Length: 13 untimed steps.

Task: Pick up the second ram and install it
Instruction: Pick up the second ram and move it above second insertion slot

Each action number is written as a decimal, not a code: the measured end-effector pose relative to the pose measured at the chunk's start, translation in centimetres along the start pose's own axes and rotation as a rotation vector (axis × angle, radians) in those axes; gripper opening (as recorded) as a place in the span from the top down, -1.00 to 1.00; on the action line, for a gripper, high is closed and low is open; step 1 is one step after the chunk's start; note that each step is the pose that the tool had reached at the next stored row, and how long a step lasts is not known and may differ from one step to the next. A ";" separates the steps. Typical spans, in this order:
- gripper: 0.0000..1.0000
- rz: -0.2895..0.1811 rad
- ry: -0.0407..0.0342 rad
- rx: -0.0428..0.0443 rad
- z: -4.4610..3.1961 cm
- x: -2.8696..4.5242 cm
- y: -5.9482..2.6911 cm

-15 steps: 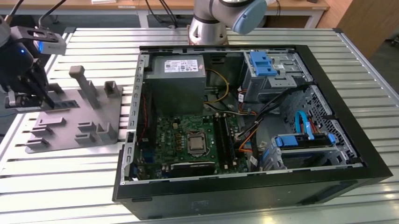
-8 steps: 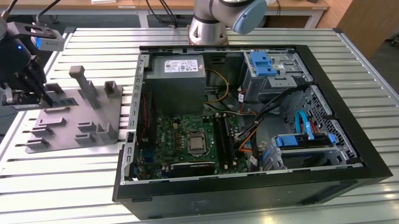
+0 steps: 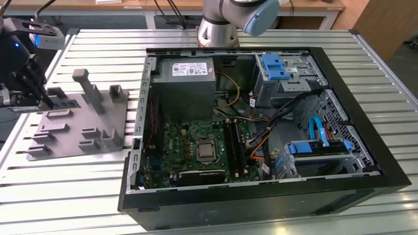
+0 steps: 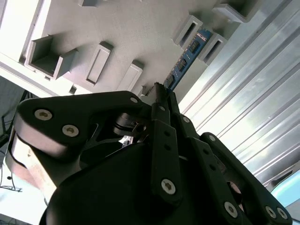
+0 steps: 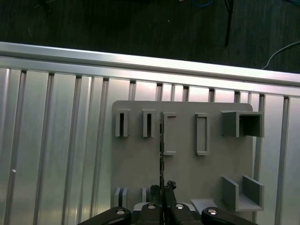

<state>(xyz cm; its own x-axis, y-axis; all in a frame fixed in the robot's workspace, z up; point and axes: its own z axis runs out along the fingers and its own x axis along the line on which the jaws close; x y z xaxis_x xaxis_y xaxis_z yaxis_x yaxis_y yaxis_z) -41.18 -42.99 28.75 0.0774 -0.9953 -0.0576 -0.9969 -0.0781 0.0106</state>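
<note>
We count one second ram [image 4: 189, 55], one grey tray [image 3: 72, 129], one open computer case [image 3: 261, 208] and one arm [image 3: 225, 24]. The ram is held in the air above the tray, and the fingers [image 4: 158, 112] are clenched on one end of it. The tray lies by the edge of the ribbed metal surface [image 3: 65, 191] at the exterior view's left, with the case just beside it. Wooden benches [image 3: 130, 4] stand behind, and the floor [image 5: 93, 21] is dark. The power supply [image 3: 186, 95] in the case carries one pale label [image 3: 193, 69]; we cannot read its print.
</note>
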 end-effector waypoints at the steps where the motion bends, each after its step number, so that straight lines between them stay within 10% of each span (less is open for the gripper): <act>1: 0.73 0.000 -0.0007 0.0000 -0.11 -0.01 0.00; 13: 0.73 0.000 -0.0097 0.0007 -1.88 -0.11 0.02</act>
<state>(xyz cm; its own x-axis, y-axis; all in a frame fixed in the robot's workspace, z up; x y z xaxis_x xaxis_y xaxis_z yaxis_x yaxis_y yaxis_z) -41.18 -42.99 30.64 0.0774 -0.9947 -0.0673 -0.9969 -0.0782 0.0099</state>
